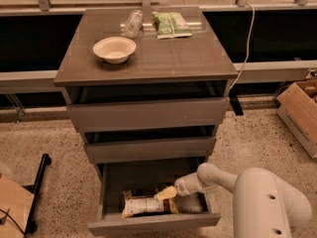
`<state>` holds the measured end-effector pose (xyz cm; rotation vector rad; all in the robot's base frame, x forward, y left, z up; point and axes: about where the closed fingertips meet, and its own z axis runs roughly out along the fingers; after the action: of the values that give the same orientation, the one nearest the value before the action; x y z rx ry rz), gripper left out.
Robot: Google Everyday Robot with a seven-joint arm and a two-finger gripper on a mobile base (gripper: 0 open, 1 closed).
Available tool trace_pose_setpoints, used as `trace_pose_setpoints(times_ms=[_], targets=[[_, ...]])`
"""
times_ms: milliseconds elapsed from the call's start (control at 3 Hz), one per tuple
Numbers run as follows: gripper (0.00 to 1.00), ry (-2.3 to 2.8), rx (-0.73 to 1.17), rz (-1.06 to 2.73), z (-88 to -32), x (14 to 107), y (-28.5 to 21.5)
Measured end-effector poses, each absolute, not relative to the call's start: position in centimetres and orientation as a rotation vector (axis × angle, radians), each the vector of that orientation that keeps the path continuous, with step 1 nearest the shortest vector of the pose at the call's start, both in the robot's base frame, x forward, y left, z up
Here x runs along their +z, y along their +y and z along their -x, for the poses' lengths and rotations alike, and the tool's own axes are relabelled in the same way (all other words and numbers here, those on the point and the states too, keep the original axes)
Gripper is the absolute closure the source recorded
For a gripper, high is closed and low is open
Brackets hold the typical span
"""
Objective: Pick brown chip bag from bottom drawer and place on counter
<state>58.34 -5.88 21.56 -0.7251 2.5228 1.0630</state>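
- Camera view: the gripper (166,193) is down inside the open bottom drawer (148,224), its pale yellowish tip at the upper right end of the brown chip bag (143,205).
- Whether the gripper has a grasp on the bag cannot be told from here; the tip overlaps the bag's edge.
- The brown chip bag lies flat on the drawer floor, lengthwise from left to right, near the drawer's front wall, with its white label panel facing up.
- The white arm (218,175) reaches in from the lower right, across the drawer's right side.
- The bottom drawer is pulled far out; the middle drawer (148,150) and top drawer (148,114) above it each stand a little open.
- On the counter (163,58) a white bowl (114,49) sits left of centre.
- A clear plastic bag (132,23) and a flat green packet (171,24) lie side by side at the counter's back edge.
- A cardboard box (299,108) stands on the speckled floor at the far right.
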Motion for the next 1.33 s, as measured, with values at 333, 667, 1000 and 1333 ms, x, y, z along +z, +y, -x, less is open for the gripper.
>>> trace_pose_setpoints(times_ms=[333,667,1000,1333], targets=[[0.0,2.61,1.07,0.676,-57.4,18.3,-5.6],[0.0,2.686,1.083,0.629,-56.0,15.9,-5.4],[0.18,2.735,1.104,0.597,-54.9,14.2,-4.9],[0.41,2.735,1.104,0.597,-54.9,14.3,-4.9]])
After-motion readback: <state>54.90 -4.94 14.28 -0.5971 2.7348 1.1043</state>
